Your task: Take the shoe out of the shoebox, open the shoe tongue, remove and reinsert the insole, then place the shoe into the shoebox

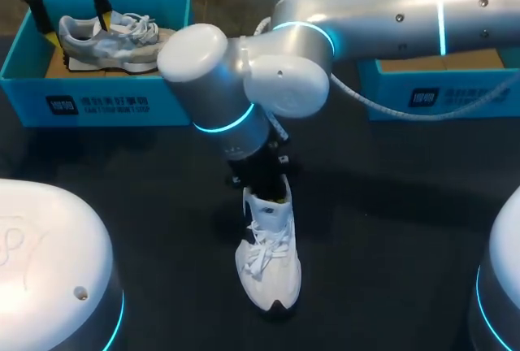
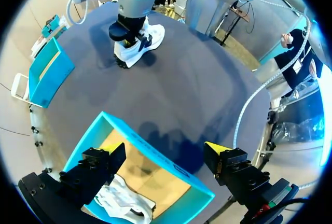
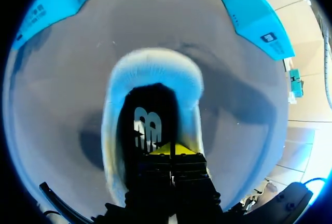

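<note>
Fingertips of the right gripper [image 3: 171, 150] are pressed together deep in the heel opening of the white sneaker [image 1: 268, 266], just above its dark insole [image 3: 148, 126]. Whether they pinch the insole cannot be told. If the insole sticks, a pull could drag the whole sneaker across the table [image 1: 390, 229]; a shallow pinch could slip off. The sneaker stands mid-table, toe toward the robot. Well apart, the left gripper [image 2: 163, 164] hangs spread over a teal shoebox [image 2: 181, 180] holding a grey sneaker [image 2: 124, 200].

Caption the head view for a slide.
Right gripper inside the white shoe on the table; grey shoe in the left shoebox.
</note>
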Motion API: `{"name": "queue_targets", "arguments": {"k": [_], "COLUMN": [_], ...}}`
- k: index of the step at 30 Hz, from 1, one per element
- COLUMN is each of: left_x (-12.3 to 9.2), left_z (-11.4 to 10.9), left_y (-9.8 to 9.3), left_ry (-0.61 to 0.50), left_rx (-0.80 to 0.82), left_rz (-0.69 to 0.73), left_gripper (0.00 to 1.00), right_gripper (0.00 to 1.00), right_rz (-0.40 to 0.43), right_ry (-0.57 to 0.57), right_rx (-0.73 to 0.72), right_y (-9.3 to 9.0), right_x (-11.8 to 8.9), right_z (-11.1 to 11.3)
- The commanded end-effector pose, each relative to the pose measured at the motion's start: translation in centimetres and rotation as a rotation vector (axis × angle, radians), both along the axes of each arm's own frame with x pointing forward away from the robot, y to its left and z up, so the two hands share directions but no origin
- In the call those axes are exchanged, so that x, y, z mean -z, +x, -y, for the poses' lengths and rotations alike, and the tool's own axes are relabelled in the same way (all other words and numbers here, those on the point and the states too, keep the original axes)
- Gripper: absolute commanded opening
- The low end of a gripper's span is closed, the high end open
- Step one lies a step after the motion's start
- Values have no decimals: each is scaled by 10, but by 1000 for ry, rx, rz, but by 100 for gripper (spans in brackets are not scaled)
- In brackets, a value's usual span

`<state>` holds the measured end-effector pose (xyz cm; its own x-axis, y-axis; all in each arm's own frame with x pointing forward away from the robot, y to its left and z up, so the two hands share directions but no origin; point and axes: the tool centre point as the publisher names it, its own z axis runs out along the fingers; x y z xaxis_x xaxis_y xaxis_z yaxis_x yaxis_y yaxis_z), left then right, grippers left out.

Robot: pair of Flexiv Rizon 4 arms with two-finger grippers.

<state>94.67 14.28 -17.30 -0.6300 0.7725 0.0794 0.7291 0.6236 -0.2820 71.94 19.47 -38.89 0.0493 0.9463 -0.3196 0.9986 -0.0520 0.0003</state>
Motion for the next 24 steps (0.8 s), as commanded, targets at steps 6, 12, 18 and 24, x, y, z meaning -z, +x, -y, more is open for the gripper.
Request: {"name": "queue_targets", "arguments": {"k": [6,12,18,24], "left_x": [-1,-1,-1,-1], "left_z": [0,0,0,0], "left_y": [0,0,0,0], "left_ry": [3,3,3,3], "left_rx": [1,1,1,1], "left_rz": [0,0,0,0], "left_gripper": [100,100,100,100], "right_gripper": [0,0,0,0], "right_rz": [25,43,41,-5], "right_ry": [59,134,103,152], "right_rx": [106,82,92,91], "right_y": [-4,-3,-2,4], "right_x": [14,1,-21,-14], "right_z": [-9,-19,-16,-20]}}
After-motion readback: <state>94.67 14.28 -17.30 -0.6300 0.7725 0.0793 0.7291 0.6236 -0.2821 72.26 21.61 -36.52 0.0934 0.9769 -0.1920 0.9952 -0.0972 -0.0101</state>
